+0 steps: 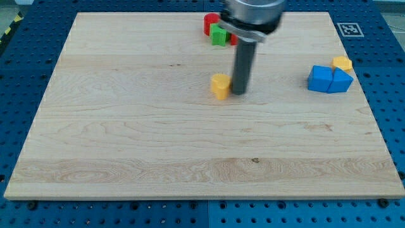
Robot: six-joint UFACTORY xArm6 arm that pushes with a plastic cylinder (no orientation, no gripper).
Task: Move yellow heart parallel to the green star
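The yellow heart (pixel 220 85) lies on the wooden board (pixel 126 126), a little above the middle. My tip (pixel 240 92) stands just to the heart's right, touching it or nearly so. A green block (pixel 219 35), whose shape I cannot make out clearly, sits near the view's top, between red blocks (pixel 209 23). The arm's body hides part of that cluster.
Two blue blocks (pixel 329 79) sit together at the view's right, with a second yellow block (pixel 342 63) touching their upper right. A black-and-white marker (pixel 349 28) is at the board's top right corner. A blue pegboard surrounds the board.
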